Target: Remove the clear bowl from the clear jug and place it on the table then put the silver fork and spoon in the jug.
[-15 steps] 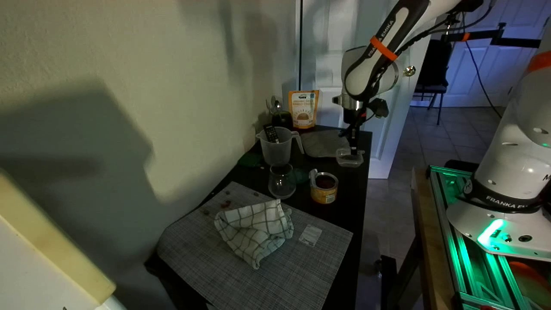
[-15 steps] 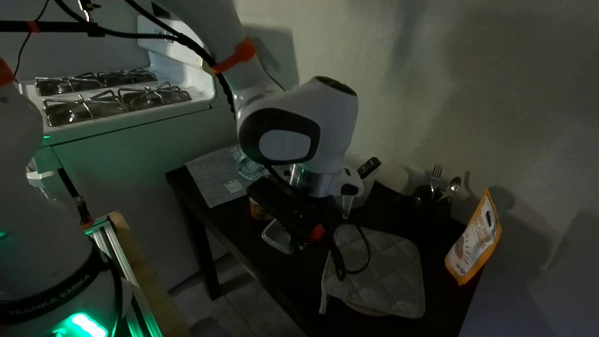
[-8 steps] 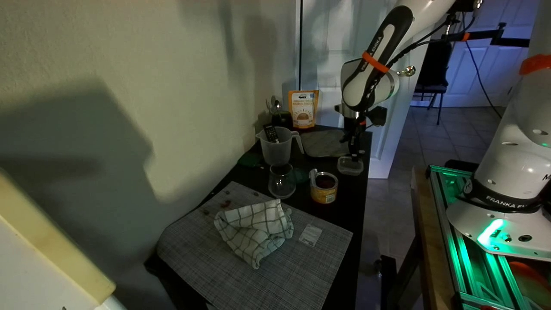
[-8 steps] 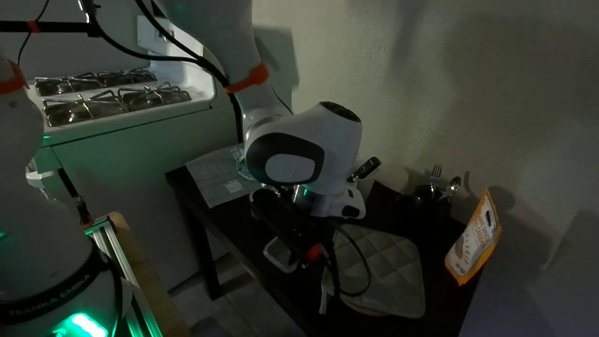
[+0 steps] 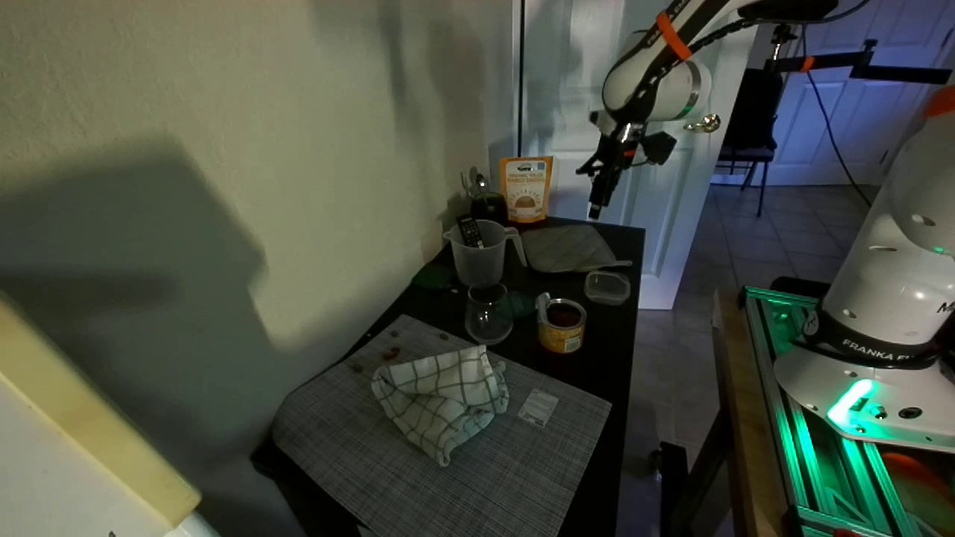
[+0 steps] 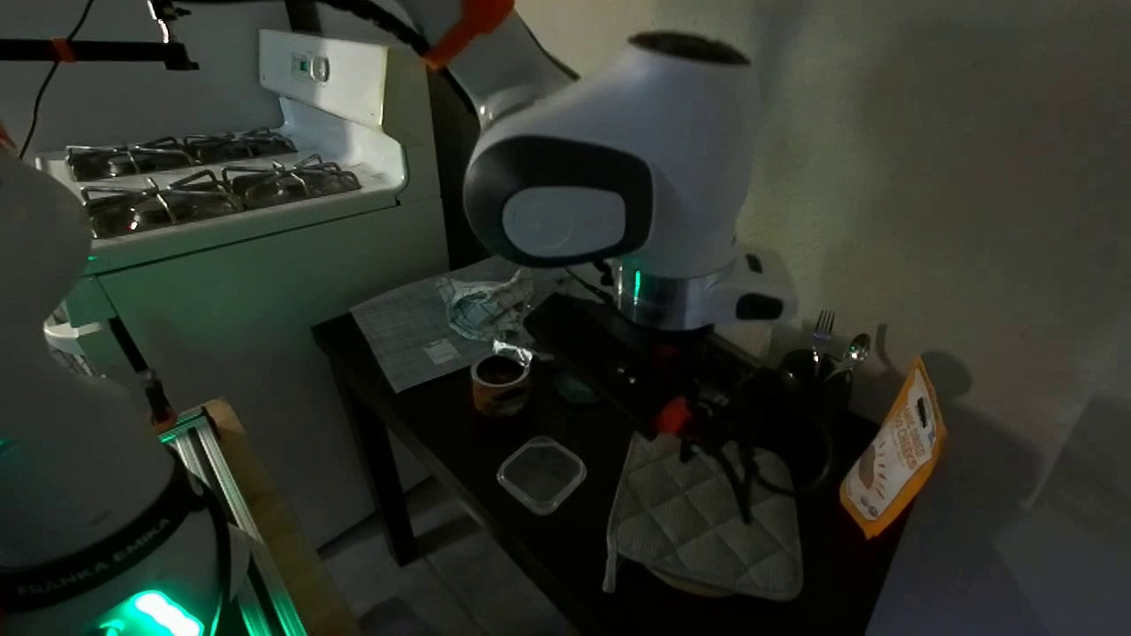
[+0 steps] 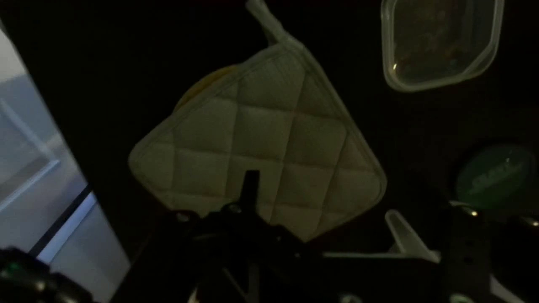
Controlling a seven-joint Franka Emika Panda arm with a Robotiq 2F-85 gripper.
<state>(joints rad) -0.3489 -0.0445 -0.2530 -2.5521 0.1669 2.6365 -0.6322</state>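
The clear bowl (image 5: 606,288), squarish with rounded corners, sits upright on the dark table (image 5: 597,369) near its edge; the same bowl (image 6: 541,475) appears whole in both exterior views. The clear jug (image 5: 479,257) stands by the wall with a black remote leaning in it; only its handle (image 7: 404,233) shows in the wrist view. A silver fork (image 6: 823,329) and spoon (image 6: 855,350) stand in a dark cup behind the jug. My gripper (image 6: 717,481) hangs above the quilted pot holder, away from the bowl, fingers (image 7: 250,185) spread and nothing between them.
The pot holder (image 6: 707,530) lies over a yellowish round thing. An orange pouch (image 5: 526,190) stands at the back. Close to the jug are a stemless glass (image 5: 489,315), an opened can (image 5: 562,326) and a green lid (image 7: 494,174). A checked towel (image 5: 440,399) lies on the grey placemat.
The gripper was down at the bowl, which shifted slightly onto its present spot. It has let go, opened, risen and moved away over the pot holder; the bowl stays behind.
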